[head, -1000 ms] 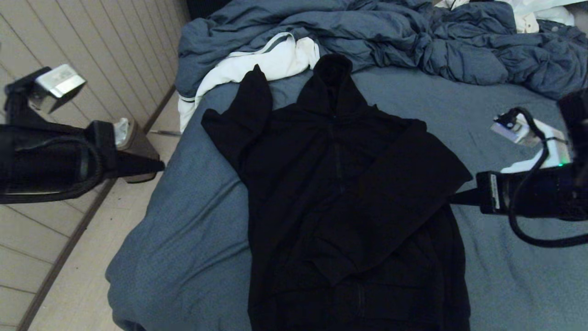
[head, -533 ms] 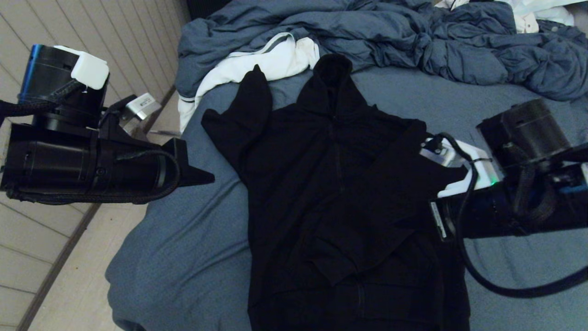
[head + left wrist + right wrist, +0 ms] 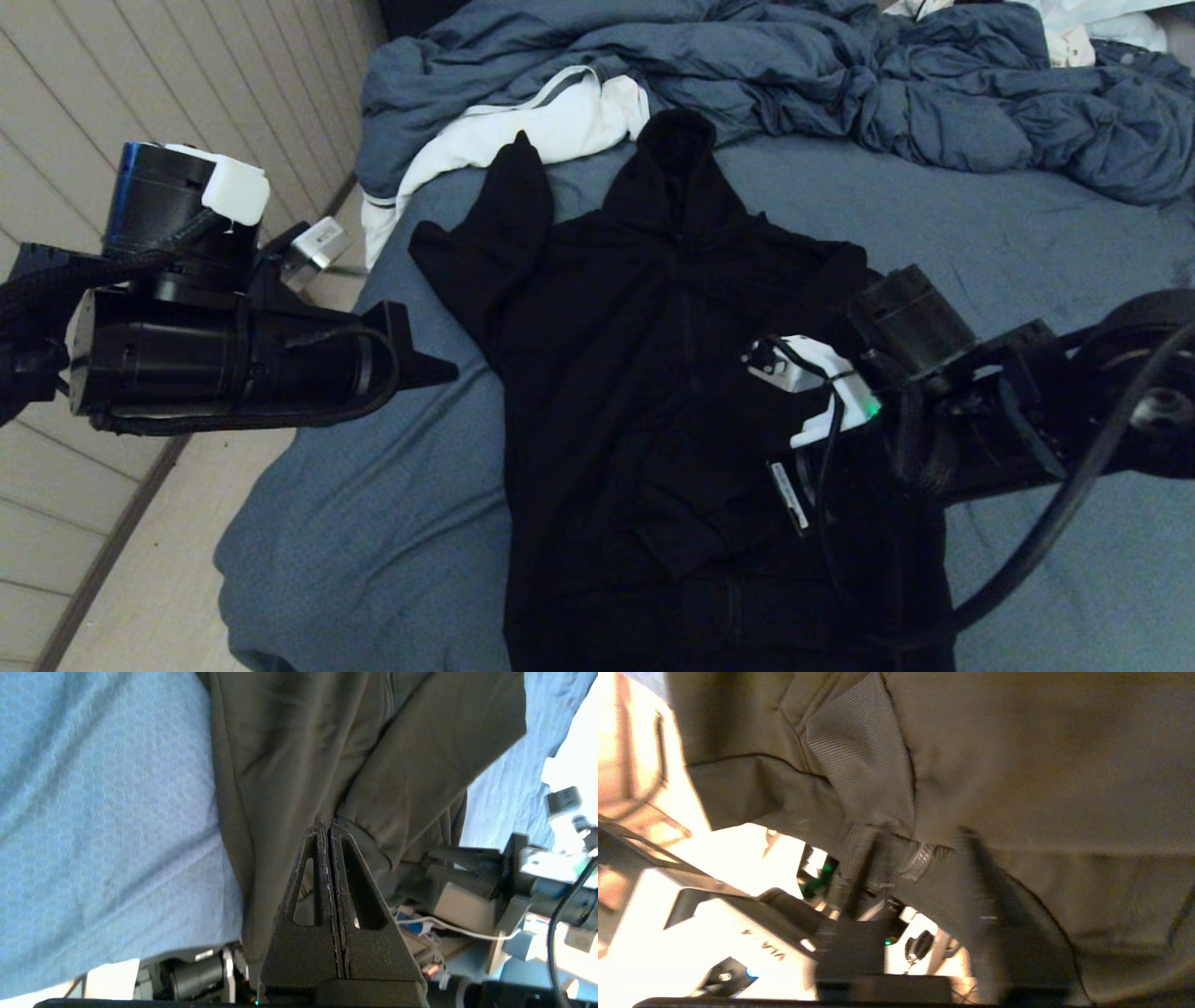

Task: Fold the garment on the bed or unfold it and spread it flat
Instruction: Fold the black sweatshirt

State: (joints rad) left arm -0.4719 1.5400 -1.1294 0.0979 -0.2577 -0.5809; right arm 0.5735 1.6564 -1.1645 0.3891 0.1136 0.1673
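A: On the bed point(image 3: 392, 523), blue-grey sheet, the hoodie point(image 3: 653, 373) lies front up, hood toward the far end, zipper running down the middle

B: sleeves?

A: one sleeve sticks up beside the hood, tip touching the white cloth with grey stripes point(image 3: 523, 131). the other is folded across the chest, cuff near the hem

B: left gripper?

A: left gripper point(image 3: 439, 373) hangs above the sheet just beside the hoodie's edge, fingers pressed flat together, nothing between them. clear in the left wrist view too point(image 3: 328, 833)

B: right one?

A: right gripper point(image 3: 920, 863) is over the lower part of the hoodie, by the folded sleeve. fingers blurred in the right wrist view, they look a little apart, cuff and zipper end right ahead of them. can't tell if any fabric is pinched. in the head view they're lost against the black cloth

B: anything else?

A: rumpled blue-grey duvet point(image 3: 840, 84) piled at the far end, plank-panelled wall and a strip of pale floor along the bed's side
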